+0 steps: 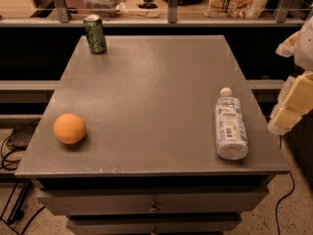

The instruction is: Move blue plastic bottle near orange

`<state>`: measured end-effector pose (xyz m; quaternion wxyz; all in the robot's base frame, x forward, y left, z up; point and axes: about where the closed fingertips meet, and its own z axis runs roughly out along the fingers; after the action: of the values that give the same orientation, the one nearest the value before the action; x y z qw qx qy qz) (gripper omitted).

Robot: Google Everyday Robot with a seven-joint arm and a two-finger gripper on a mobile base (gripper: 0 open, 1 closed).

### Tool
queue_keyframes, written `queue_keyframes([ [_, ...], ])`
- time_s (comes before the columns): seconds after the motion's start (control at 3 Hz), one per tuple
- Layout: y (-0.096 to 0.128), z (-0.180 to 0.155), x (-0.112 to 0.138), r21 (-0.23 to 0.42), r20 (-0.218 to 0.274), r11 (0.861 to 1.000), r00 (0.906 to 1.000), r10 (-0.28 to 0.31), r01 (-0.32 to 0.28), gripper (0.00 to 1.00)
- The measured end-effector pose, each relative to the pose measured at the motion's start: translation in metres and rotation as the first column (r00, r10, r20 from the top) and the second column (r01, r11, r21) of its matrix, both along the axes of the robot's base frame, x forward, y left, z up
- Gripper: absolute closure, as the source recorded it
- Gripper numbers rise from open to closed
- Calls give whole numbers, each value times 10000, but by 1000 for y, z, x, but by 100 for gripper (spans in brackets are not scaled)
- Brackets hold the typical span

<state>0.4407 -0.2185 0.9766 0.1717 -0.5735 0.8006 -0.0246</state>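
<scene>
Camera view, tool (288,112) hanging at far right, near lying blue plastic bottle (231,129), grip open and empty.

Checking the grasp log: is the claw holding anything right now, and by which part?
Nothing. The claw hangs beside the table, apart from the blue plastic bottle lying flat.

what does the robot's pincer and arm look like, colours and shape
The pincer, at the right edge of the view beside the table, is built of pale cream-yellow blocky pieces. The arm part above it is whitish and rounded. No markings show on either.
</scene>
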Motion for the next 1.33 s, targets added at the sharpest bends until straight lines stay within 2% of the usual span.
queue_keyframes([
  [0.33,7,-8,7,1409,-244,9666,9768,-2127,2140,0],
  [0.67,18,-15,14,2087,-596,9114,9348,-3502,3548,0],
  [1.0,19,-13,14,2200,-712,8931,9196,-3865,3924,0],
  [1.33,32,-22,17,2374,-974,8838,9151,-3912,4031,0],
])
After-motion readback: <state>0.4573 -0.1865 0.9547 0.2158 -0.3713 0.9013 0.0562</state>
